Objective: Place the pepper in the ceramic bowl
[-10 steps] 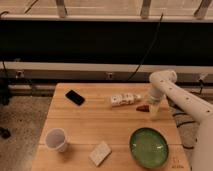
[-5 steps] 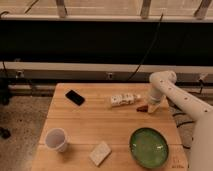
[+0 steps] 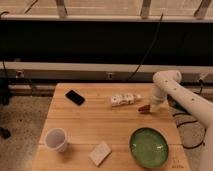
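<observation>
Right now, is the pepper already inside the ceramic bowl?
No, the pepper is in the gripper, apart from the ceramic bowl nearer the camera.

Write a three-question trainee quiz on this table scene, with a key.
1. True or false: the pepper already lies in the bowl.
2. Which thing is held in the gripper? A) cup B) pepper C) phone
3. Short answer: what colour is the bowl's inside?

Key:
1. False. The pepper is held in the gripper at the far right side, behind the bowl.
2. B.
3. Green.
</observation>
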`<control>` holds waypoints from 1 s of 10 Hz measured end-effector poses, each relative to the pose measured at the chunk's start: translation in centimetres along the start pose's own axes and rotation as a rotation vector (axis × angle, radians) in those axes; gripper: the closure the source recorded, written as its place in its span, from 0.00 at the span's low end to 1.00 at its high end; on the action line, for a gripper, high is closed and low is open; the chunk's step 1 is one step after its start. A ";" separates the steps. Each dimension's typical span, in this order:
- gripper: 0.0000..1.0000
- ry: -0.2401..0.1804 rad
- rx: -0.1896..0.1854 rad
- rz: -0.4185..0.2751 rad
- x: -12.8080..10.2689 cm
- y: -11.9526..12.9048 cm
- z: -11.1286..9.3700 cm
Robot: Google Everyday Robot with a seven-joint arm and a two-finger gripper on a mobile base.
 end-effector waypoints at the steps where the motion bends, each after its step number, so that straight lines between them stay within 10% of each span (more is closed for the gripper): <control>1: 1.00 -0.010 0.021 -0.016 -0.1 1.1 -1.9; 10: 1.00 -0.042 0.057 -0.131 -3.1 11.6 -7.0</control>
